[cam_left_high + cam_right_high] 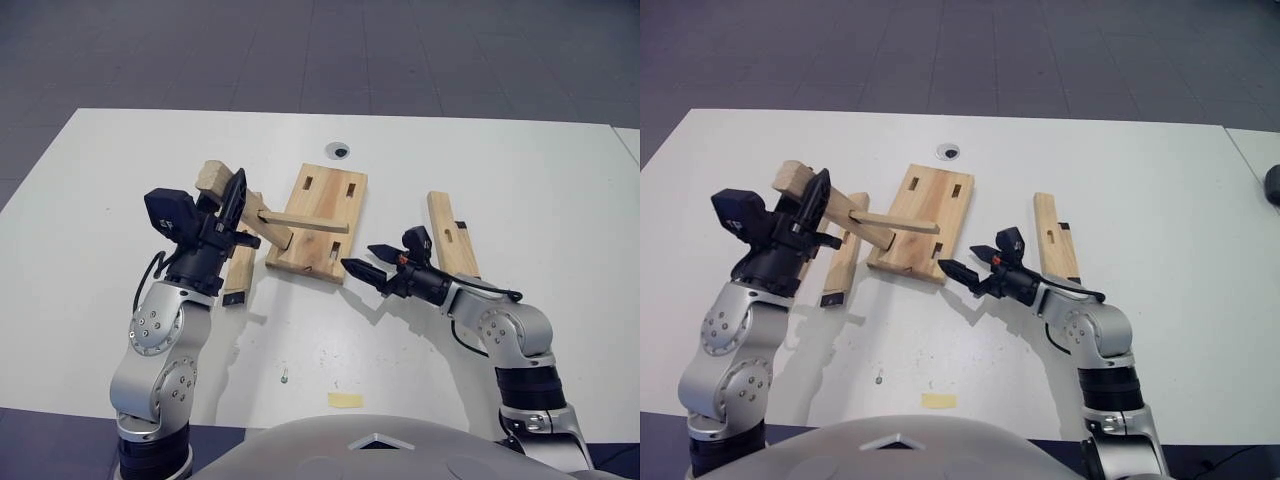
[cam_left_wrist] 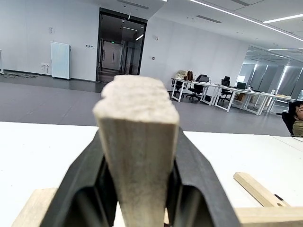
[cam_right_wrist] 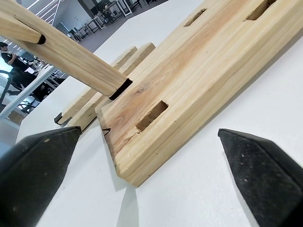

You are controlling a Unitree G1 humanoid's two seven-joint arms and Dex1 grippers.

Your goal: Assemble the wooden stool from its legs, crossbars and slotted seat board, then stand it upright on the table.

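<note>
Nearest, a strip of yellow tape point(image 1: 345, 400) and a small dark speck point(image 1: 285, 376) lie on the white surface point(image 1: 120, 170) close to its front edge. Beyond them, the right hand point(image 1: 358, 257) is held low over the surface with its two fingers spread and nothing between them; their tips point at the near right corner of the seat board point(image 1: 325, 190) and stop just short of it. The seat board lies flat at mid-surface, its four slots facing up. To its left, the left hand point(image 1: 237, 200) is raised and pinches a leg point(image 1: 212, 180) near the upper end. This leg slopes down toward the board's left edge. A crossbar point(image 1: 310, 221) joined to the leg juts out sideways above the board. Whether the leg's lower end touches the board cannot be told. Under the left hand, a second leg point(image 1: 238, 272) lies flat just beside the board. A third leg point(image 1: 447, 232) lies flat to the right of the board, apart from it and just behind the right hand. Farthest, a round hole point(image 1: 338, 151) is set in the surface beyond the board.
</note>
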